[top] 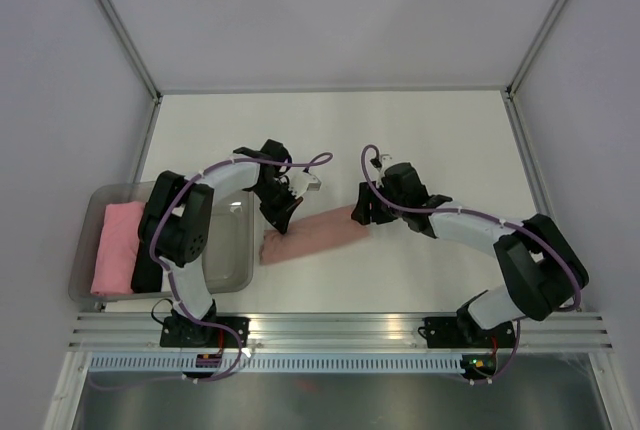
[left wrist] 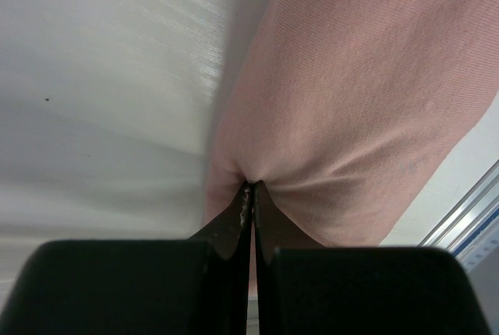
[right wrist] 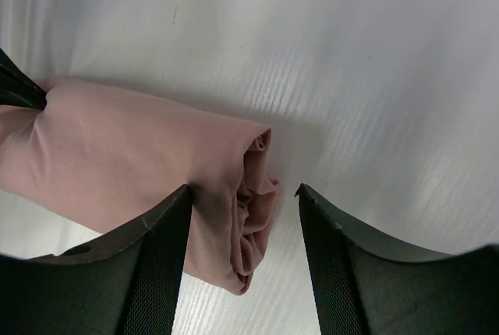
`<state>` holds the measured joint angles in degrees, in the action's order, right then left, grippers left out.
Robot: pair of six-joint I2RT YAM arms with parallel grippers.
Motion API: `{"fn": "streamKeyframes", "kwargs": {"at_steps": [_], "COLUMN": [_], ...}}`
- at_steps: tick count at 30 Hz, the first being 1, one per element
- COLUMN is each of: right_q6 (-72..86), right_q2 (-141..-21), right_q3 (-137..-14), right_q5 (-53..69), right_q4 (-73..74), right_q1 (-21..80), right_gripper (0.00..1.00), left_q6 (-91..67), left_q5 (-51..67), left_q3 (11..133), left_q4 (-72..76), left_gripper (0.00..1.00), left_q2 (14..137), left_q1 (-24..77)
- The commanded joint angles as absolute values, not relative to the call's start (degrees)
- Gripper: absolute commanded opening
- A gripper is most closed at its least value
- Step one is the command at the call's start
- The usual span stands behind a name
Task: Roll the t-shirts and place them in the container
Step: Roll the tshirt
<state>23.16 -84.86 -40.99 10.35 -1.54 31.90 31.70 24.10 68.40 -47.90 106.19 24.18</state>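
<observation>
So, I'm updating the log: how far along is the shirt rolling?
Done: a pink roll lies in the bin; the shirt on the table looks rolled. In hand: left gripper pinches one end, right gripper open around the other. Left: probably binning it.

We look into a robotics lab test cell: a white table (top: 330, 140) walled by plain pale panels (top: 330, 10) on aluminium posts (top: 118, 22), with a slotted metal rail (top: 340, 324) carrying the left arm's base (top: 200, 333) and the right arm's base (top: 455, 330).
</observation>
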Motion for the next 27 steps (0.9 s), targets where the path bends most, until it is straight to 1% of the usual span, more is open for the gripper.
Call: {"fn": "streamKeyframes", "kwargs": {"at_steps": [1,4,6,10,13,15,17,18,19,20,22,23,25,26,27], "right_q6": [25.05,25.57,26.10,26.10,26.19,26.02,26.28,26.19,26.28,26.63,27.24,28.64,30.40,31.19,32.77], "right_q2": [-86.39,-88.58,-92.08,-94.83,-96.67,-98.34,-99.22,-99.58,-99.75,-100.02,-100.19,-100.20,-100.28,-100.37,-100.37], "right_q3": [-43.33,-43.42,-43.59,-42.46,-41.75,-42.27,-42.80,-43.06,-43.85,-44.38,-45.61,-45.79,-46.05,-46.05,-45.88], "right_q5": [10.98,15.10,19.31,25.55,27.33,28.38,29.70,29.88,30.06,30.06,30.32,30.06,29.53,29.53,29.36], "right_q4": [-2.64,-5.69,-6.33,-9.04,-10.28,-10.80,-11.77,-11.86,-11.60,-10.04,-8.79,-8.35,-7.12,-6.86,-6.86], "right_q1": [30.85,30.67,30.15,29.09,28.30,28.13,28.13,28.04,28.12,28.12,28.12,28.04,28.04,28.04,28.04], "right_gripper": [0.63,0.63,0.62,0.57,0.55,0.51,0.45,0.42,0.34,0.29,0.23,0.22,0.18,0.17,0.16], "left_q6": [30.32,30.67,30.76,31.20,31.90,31.99,32.08,31.99,31.73,31.55,31.29,31.46,31.20,31.03,31.03], "left_q5": [21.27,20.92,20.31,20.04,19.60,18.72,17.85,17.58,17.14,16.88,17.31,17.84,18.98,19.16,19.16], "left_q3": [66.80,66.62,66.71,66.80,66.71,66.97,67.15,67.32,67.59,68.28,69.34,70.48,72.50,73.47,74.35], "left_q4": [-46.23,-46.05,-45.88,-45.88,-45.70,-45.70,-45.62,-45.62,-45.70,-45.70,-45.62,-45.44,-44.65,-44.56,-44.56], "left_gripper": [0.02,0.02,0.02,0.02,0.02,0.02,0.03,0.05,0.08,0.17,0.28,0.40,0.49,0.54,0.56], "left_q2": [105.73,105.91,106.08,105.47,104.94,104.94,105.03,105.03,104.68,104.33,101.80,100.65,98.62,97.05,96.42], "left_q1": [24.00,23.99,24.00,24.08,24.00,23.99,24.08,24.08,24.08,24.00,23.99,23.99,24.08,24.08,24.26]}}
